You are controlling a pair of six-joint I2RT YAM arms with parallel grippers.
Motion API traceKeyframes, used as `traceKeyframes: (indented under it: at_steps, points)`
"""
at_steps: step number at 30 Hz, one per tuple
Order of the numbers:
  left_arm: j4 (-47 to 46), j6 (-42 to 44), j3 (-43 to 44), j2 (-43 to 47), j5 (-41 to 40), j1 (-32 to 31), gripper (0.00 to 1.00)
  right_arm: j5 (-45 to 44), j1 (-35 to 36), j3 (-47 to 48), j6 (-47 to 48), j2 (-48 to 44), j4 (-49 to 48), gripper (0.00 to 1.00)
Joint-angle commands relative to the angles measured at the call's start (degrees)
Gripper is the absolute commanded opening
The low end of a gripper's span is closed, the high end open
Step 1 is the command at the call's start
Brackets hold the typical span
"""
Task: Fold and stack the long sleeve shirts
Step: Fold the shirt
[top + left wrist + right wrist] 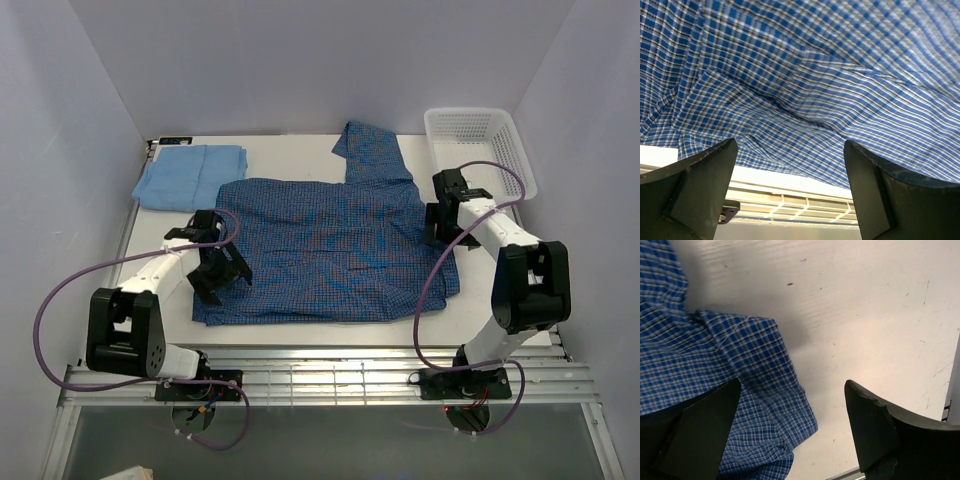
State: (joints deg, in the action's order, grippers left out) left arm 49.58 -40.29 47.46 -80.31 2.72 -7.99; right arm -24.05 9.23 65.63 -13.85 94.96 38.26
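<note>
**Figure.** The dark checked shirt (330, 250) lies spread across the middle of the surface (290, 155), with one sleeve running toward the far edge. The plain light blue shirt (190, 177) lies folded at the far left, just beside it. The left tool (222, 268) hovers wide open and empty over the checked shirt's near left part. The right tool (441, 216) is also wide and empty at the shirt's right edge, one finger over cloth and the other over bare surface. Likely hazards: a pinch on rumpled cloth may catch only one layer, so the fold drags crooked. Unequal pulls by the two arms could skew the shirt or sweep it into the folded one.
</note>
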Motion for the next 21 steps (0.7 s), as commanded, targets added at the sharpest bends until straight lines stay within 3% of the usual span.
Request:
traceKeyframes:
  at_steps: [1,6,12,17,21]
  points:
    - [0.08,1.44,3.51,2.79,1.85,0.34,0.98,2.51,1.75,3.28,1.98,-4.07,0.68,0.90]
    - [-1.06,2.32,7.64,2.44,1.76,0.34,0.98,9.62,7.37,2.41,2.60,-8.29,-1.16,0.90]
    - [-9.50,1.80,8.96,-3.16,3.07,0.26,0.98,23.34,11.94,-4.71,0.58,-7.16,-5.74,0.90]
    - [-11.53,1.01,3.97,-6.26,6.07,0.25,0.98,22.91,12.65,-9.27,0.22,-6.01,-6.45,0.90]
    - [-10.91,-0.05,-2.35,-3.45,7.56,0.25,0.98,22.73,12.65,-14.10,-0.57,-6.89,-5.57,0.90]
